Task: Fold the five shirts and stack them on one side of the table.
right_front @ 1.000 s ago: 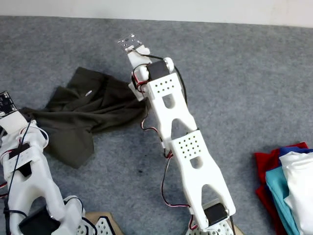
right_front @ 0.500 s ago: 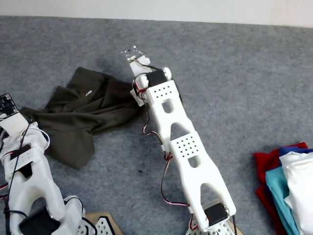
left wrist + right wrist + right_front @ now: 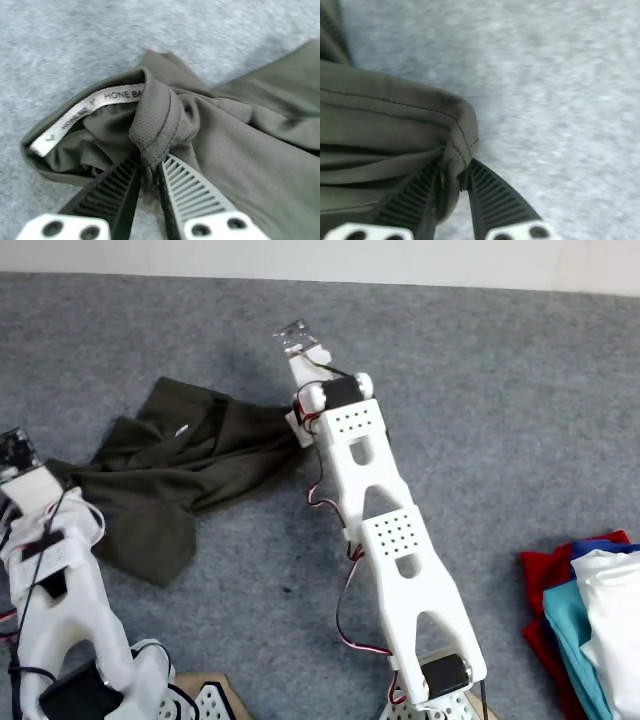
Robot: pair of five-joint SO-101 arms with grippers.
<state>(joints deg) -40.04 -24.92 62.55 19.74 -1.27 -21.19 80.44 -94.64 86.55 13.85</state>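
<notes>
An olive shirt (image 3: 180,465) lies crumpled on the grey table, left of centre. My left gripper (image 3: 149,170) is shut on its bunched collar (image 3: 160,117), beside the white neck label (image 3: 85,110). From above, the left gripper (image 3: 48,475) sits at the shirt's left end. My right gripper (image 3: 452,180) is shut on a stitched hem fold (image 3: 455,127) of the same shirt. From above, the right gripper (image 3: 297,428) is at the shirt's right edge, mostly hidden under the arm.
A pile of shirts (image 3: 590,620) in red, blue, teal and white rests at the table's right edge. Bare grey table (image 3: 500,410) spreads between that pile and the right arm (image 3: 390,540). The table's far edge meets a pale wall.
The right arm has come down a little and shut its gripper on the shirt's right edge. The left arm has barely moved.
</notes>
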